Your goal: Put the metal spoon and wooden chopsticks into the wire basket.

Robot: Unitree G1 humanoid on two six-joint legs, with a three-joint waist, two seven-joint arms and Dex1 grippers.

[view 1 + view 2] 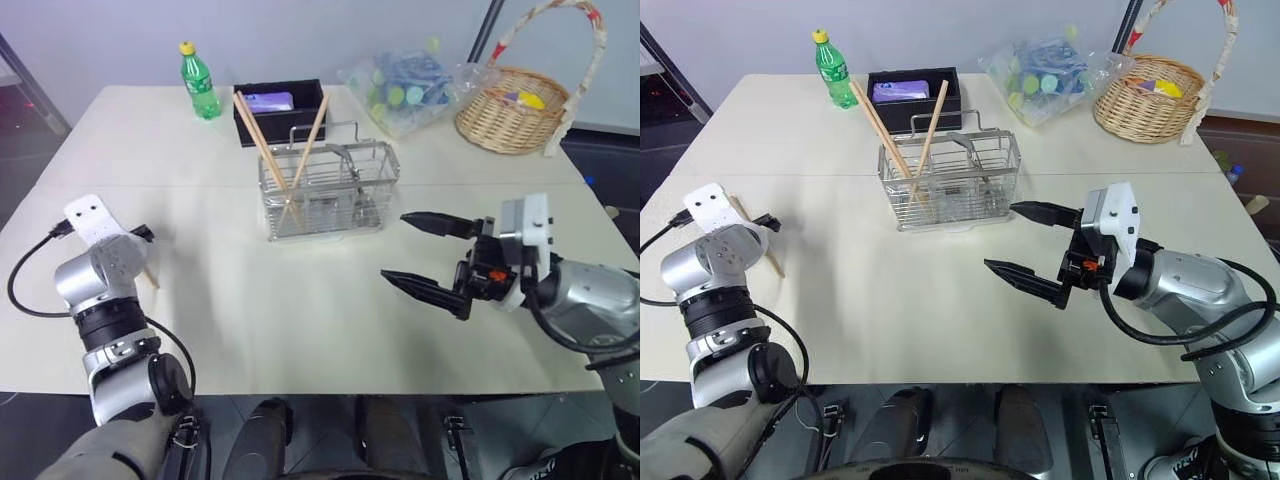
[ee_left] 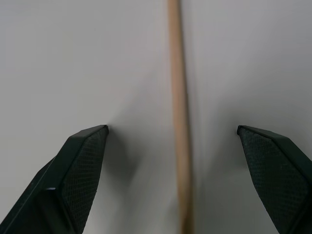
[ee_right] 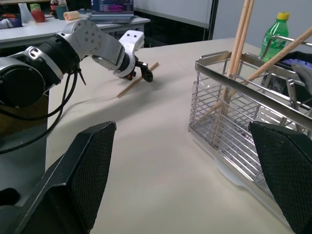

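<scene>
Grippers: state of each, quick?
Left gripper: open, empty, fingers straddling a chopstick on the table.
Right gripper: open, empty, beside the basket.

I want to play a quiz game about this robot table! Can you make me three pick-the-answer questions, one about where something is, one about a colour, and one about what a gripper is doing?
1. Where is the loose chopstick?
A. on the table between the left gripper's fingers
B. in the wicker basket
C. under the bottle

2. What colour is the bottle's cap?
A. red
B. yellow
C. black

3. How is the right gripper?
A. shut on a spoon
B. open, holding nothing
C. shut on a chopstick

Answers: 1 A, the left wrist view shows it lying between the fingers. 2 B, the cap is yellow. 3 B, its fingers stand wide apart beside the wire basket.
</scene>
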